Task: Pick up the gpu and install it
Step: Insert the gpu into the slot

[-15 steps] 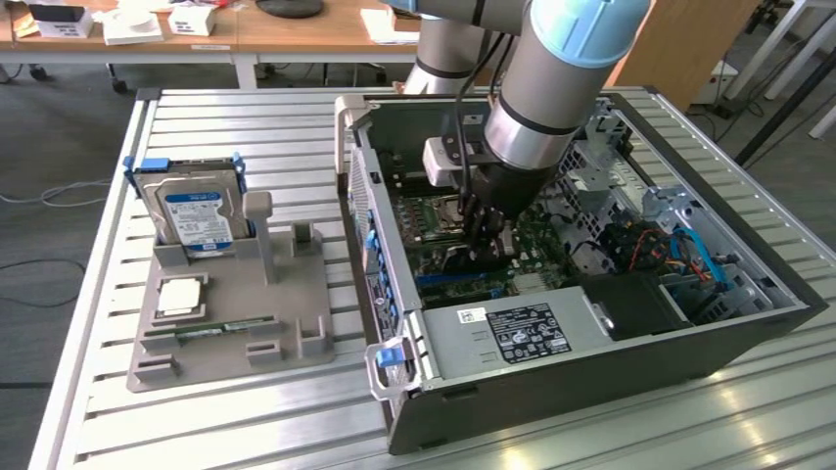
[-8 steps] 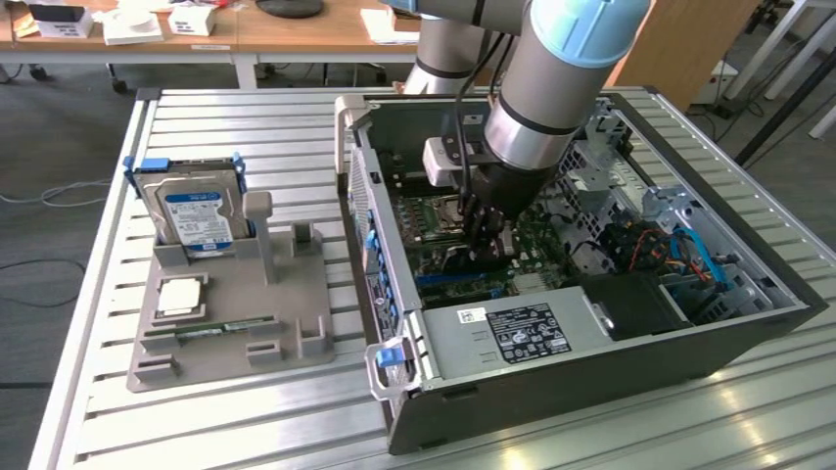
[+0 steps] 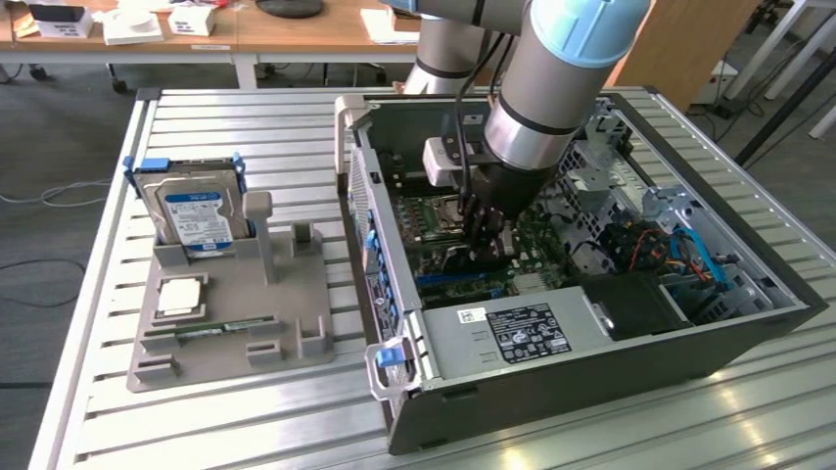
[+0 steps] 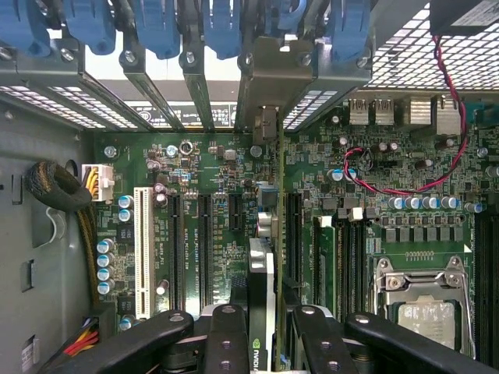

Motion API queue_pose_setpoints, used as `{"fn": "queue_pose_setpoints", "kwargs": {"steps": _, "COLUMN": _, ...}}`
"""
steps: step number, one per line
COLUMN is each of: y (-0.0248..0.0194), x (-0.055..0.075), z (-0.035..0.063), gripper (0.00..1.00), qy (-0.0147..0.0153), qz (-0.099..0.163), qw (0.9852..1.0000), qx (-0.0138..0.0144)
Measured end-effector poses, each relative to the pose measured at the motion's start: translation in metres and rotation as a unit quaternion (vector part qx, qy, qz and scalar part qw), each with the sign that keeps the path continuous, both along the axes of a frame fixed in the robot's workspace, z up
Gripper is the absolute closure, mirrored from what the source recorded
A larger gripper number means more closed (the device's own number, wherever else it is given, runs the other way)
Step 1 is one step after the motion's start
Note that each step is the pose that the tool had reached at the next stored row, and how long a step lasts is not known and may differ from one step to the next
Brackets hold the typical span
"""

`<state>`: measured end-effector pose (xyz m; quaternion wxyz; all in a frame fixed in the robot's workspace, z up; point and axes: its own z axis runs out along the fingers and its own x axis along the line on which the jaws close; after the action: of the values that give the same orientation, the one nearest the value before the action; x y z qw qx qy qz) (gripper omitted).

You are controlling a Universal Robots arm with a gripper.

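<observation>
The gpu (image 4: 262, 280) is a thin dark card seen edge-on in the wrist view, standing upright over the green motherboard (image 4: 210, 167) inside the open computer case (image 3: 588, 392). Its metal bracket end (image 4: 269, 86) reaches the row of rear slot openings with blue clips. My gripper (image 4: 269, 343) is shut on the card, with one black finger (image 4: 226, 335) on each side of it. In the exterior view my gripper (image 3: 484, 235) is lowered deep into the case over the motherboard, and the gpu (image 3: 460, 262) shows as a dark shape below it.
A grey parts holder (image 3: 294, 304) on the slatted table holds a silver hard drive (image 3: 196, 211), a processor (image 3: 176, 294) and a green memory stick (image 3: 215, 331). The power supply (image 3: 523, 333) sits at the case rear. A white slot (image 4: 142, 249), a processor socket (image 4: 425, 312) and a red cable (image 4: 390, 185) flank the card.
</observation>
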<state>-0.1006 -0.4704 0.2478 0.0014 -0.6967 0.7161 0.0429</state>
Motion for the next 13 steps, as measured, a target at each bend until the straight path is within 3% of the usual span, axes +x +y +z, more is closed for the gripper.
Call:
{"fn": "queue_pose_setpoints", "kwargs": {"steps": 2, "y": 0.0000, "x": 0.0000, "z": 0.0001, "gripper": 0.72, "qy": 0.0001, "qz": 0.000, "qw": 1.0000, "qx": -0.0001}}
{"fn": "queue_pose_setpoints", "kwargs": {"steps": 5, "y": 0.0000, "x": 0.0000, "z": 0.0000, "gripper": 0.60, "qy": 0.0000, "qz": 0.000, "qw": 1.0000, "qx": 0.0000}}
{"fn": "queue_pose_setpoints", "kwargs": {"steps": 13, "y": 0.0000, "x": 0.0000, "z": 0.0000, "gripper": 0.60, "qy": 0.0000, "qz": 0.000, "qw": 1.0000, "qx": 0.0000}}
